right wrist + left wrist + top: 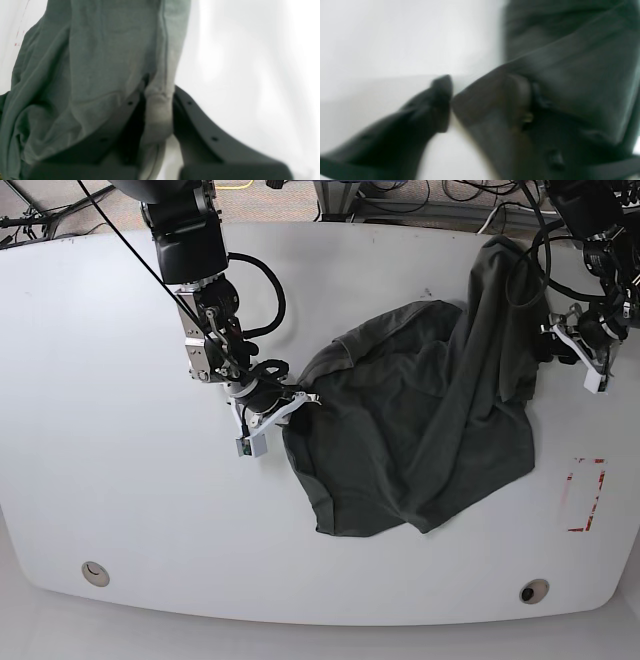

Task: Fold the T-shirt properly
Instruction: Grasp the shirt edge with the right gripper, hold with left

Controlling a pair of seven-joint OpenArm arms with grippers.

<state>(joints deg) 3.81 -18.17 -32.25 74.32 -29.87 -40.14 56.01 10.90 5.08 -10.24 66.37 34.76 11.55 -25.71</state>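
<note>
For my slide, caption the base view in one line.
Two arms work a crumpled dark charcoal-grey T-shirt on the white table: right gripper pinching one edge, left gripper at the opposite side.

right gripper point(156, 105) | jaws clamped on T-shirt point(100, 62) hem | white table point(250, 62) behind

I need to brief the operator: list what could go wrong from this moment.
1. The right claw pinches only a thin hem of the T-shirt; pulling may slip it free.
2. The left claw appears half-closed around a fabric edge, so its hold may be insecure.
3. The shirt lies bunched and twisted on the table; folding now would trap wrinkles.
</note>
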